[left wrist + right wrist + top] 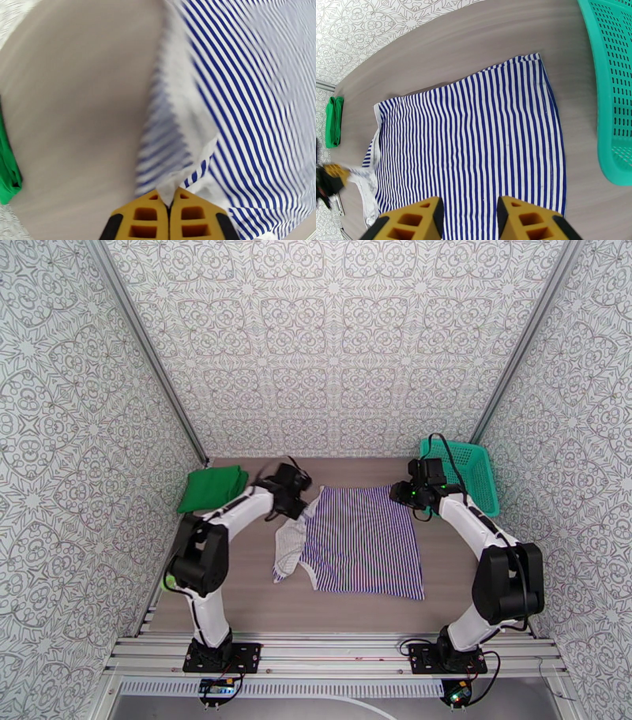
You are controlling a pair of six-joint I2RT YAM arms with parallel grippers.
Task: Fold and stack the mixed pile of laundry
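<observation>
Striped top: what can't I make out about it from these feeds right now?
- Left wrist view: the striped top is motion-blurred; the left gripper, shut, hides how much trim it pinches.
- Right wrist view: its lower part runs off the bottom edge, behind the open right gripper.
- Top view: the left arm covers the pinched corner.

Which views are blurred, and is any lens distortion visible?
Left wrist: motion blur smears the striped top and table; the left hand, shut on it, is sharp. Right wrist: sharp, with wide-angle bending of the table edge. Top external: mostly sharp, evenly lit.
</observation>
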